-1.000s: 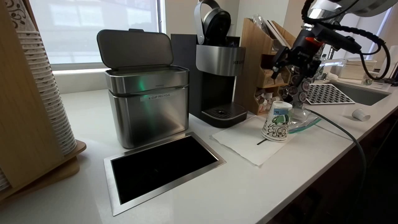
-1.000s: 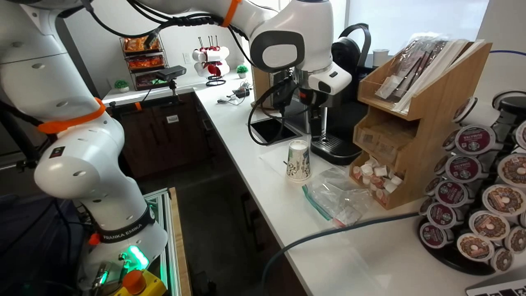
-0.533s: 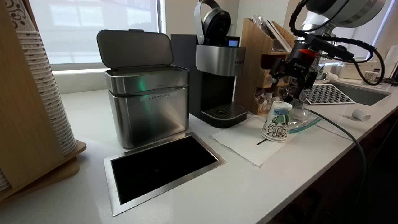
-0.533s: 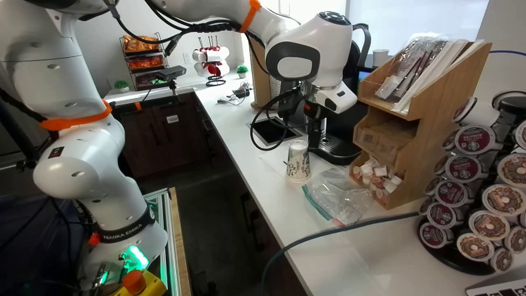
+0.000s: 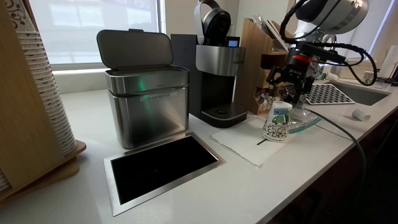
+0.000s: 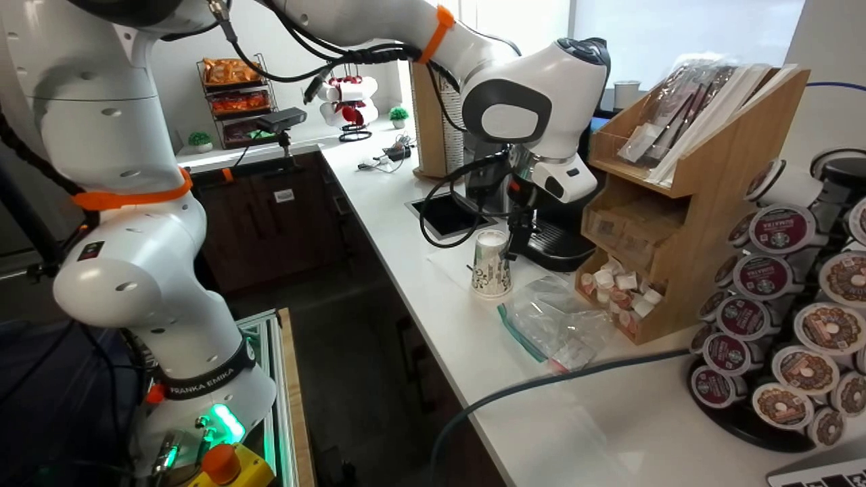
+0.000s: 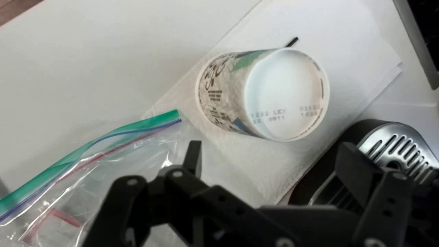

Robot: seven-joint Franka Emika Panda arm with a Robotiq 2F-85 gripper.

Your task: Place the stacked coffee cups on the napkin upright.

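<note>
The stacked coffee cups [image 5: 276, 124], white paper with green and dark print, stand upside down on the napkin [image 5: 242, 140], their closed base facing up. They also show in an exterior view [image 6: 492, 267] and in the wrist view [image 7: 286, 96]. The napkin is a flat white sheet, also in the wrist view [image 7: 349, 44]. My gripper [image 7: 274, 154] is open and empty, its fingers wide apart. In an exterior view the gripper [image 5: 283, 97] is above and behind the cups, apart from them. In an exterior view [image 6: 517, 233] it hangs just beside the cups' top, near the coffee machine.
A coffee machine [image 5: 222, 62] stands behind the napkin. A clear zip bag [image 6: 555, 321] lies beside the cups. A thin black stick [image 5: 262, 142] pokes out by the cups. A wooden organizer [image 6: 710, 203], a pod rack [image 6: 764, 304] and a steel-framed opening [image 5: 115, 199] are nearby.
My gripper has moved down and closer to the cups, staying open. The coffee machine's small screen has lit up. The cups and napkin have not moved.
</note>
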